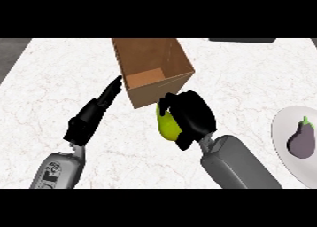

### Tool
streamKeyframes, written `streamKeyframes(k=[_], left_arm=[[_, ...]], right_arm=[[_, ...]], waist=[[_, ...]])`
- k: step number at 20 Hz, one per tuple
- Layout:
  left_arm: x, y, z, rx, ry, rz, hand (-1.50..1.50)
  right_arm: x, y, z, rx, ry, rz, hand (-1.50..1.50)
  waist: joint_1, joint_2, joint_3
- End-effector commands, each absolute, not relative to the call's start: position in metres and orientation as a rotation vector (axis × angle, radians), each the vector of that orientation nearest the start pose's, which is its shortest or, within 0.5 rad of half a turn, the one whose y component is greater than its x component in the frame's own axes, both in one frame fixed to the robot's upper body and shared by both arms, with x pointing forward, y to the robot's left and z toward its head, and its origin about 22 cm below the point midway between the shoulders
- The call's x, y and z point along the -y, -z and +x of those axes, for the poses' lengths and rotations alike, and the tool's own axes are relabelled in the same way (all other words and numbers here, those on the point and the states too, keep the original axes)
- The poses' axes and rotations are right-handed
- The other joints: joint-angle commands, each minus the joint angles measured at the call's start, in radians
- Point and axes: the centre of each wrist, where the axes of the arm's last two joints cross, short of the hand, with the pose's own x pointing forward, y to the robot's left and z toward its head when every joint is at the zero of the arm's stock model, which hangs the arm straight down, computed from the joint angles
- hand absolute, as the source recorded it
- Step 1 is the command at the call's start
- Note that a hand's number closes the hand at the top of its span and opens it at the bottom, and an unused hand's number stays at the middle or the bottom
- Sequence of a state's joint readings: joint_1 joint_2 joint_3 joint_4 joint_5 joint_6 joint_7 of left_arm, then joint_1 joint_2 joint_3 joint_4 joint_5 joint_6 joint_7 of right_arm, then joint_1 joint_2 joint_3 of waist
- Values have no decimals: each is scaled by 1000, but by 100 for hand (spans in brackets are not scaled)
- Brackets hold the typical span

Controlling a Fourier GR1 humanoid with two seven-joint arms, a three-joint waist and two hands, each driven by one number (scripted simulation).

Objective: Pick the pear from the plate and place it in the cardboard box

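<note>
Head view has my right hand (191, 116) with fingers curled round the pear (166, 127), off the plate (298, 170) and just before the near wall of the cardboard box (154, 66). I am mid-carry; next I judge it needs lifting over that rim, then letting go. My left hand (94, 113), fingers straight, flanks the box, with open counter (50, 84) beyond
</note>
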State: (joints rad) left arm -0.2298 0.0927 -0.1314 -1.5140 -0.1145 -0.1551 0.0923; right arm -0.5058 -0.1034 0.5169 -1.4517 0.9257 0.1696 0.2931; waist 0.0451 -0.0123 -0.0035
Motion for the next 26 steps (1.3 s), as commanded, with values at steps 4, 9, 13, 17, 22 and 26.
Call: streamKeyframes(k=[4,9,13,17,22,26], left_arm=[[-212,-40,274,1581,455,-22,0],[-221,-36,275,1580,443,-30,0],[-214,-33,296,1589,436,-30,0],[-206,-38,281,1588,447,-42,0],[-206,-47,283,1596,465,-44,0],[-217,-23,285,1595,456,-33,0]], right_arm=[[40,-153,218,1888,-1391,-579,150],[74,-186,173,1982,-1318,-483,150],[85,-221,150,2065,-1158,-480,150],[77,-236,163,2024,-1030,-469,150],[70,-264,175,1976,-992,-555,150],[70,-285,198,1970,-931,-580,150]], waist=[[-49,2,3],[-54,6,4],[-57,10,3],[-40,10,3],[-40,9,3],[-41,11,2]])
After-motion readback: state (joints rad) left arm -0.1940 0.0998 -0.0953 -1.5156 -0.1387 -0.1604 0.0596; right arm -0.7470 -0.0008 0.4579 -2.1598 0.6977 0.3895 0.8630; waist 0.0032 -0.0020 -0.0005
